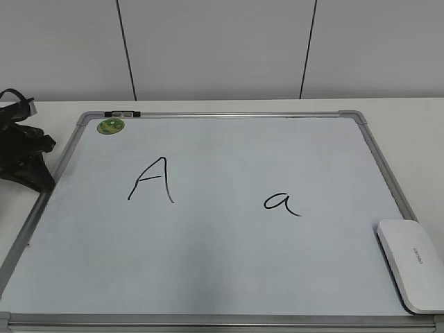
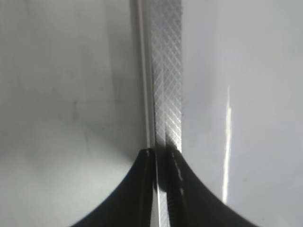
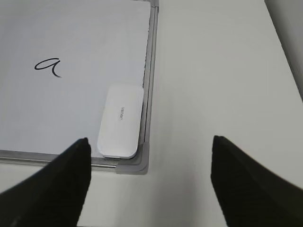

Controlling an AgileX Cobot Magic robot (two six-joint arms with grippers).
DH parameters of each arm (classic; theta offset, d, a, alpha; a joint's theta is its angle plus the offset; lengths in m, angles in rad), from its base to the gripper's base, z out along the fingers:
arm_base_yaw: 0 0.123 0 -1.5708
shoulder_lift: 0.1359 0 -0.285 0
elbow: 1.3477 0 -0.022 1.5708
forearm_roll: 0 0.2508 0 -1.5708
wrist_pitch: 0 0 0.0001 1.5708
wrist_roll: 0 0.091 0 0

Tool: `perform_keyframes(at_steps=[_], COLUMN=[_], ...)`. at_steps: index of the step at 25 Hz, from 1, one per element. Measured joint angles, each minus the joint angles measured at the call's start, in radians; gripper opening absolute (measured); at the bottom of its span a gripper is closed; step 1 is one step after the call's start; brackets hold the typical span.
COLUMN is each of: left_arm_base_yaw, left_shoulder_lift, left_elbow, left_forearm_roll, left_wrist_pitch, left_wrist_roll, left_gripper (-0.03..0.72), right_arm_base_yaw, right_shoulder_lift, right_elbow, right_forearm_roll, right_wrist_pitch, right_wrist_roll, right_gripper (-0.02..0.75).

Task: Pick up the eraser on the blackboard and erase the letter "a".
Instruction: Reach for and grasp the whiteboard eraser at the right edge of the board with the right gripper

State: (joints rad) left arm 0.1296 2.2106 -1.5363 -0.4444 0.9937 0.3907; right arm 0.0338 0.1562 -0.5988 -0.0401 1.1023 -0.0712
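Note:
The blackboard (image 1: 229,263) is a white dry-erase board with a silver frame, lying flat on the table. The letter "a" (image 1: 281,203) is written right of centre and also shows in the right wrist view (image 3: 47,66). The eraser (image 1: 413,263) lies white side up at the board's front right corner, against the frame (image 3: 120,120). My right gripper (image 3: 150,144) is open and empty, above the table just in front of that corner, and is out of the exterior view. My left gripper (image 1: 28,163) is shut, over the board's left frame strip (image 2: 166,71).
A larger capital "A" (image 1: 152,180) is written left of centre. A round green sticker (image 1: 111,125) sits in the board's far left corner. The white table (image 3: 218,71) runs bare to the right of the board. A panelled wall (image 1: 222,48) stands behind.

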Motion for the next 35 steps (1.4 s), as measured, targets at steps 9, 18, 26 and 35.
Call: perform_keyframes(at_steps=[9,18,26,35], left_arm_base_yaw=[0.0,0.001,0.001,0.001], left_shoulder_lift=[0.0,0.0,0.0,0.0], left_elbow=[0.0,-0.001,-0.001,-0.001], left_forearm_roll=[0.002,0.002,0.002,0.002], left_wrist_pitch=[0.001,0.003,0.004,0.004], left_wrist_roll=[0.0,-0.001,-0.001,-0.001], left_gripper=[0.034,0.034,0.034,0.034], right_arm_base_yaw=[0.0,0.0,0.0,0.066], right_shoulder_lift=[0.516,0.963,1.175,1.293], right_elbow=[-0.167,-0.193,-0.193,-0.195], right_forearm_roll=[0.04,0.113,0.118,0.101], right_wrist_pitch=[-0.084,-0.047,-0.182,-0.281], right_wrist_roll=[-0.027,0.038,0.059,0.079], right_gripper=[0.586,0.587,0.587,0.594])
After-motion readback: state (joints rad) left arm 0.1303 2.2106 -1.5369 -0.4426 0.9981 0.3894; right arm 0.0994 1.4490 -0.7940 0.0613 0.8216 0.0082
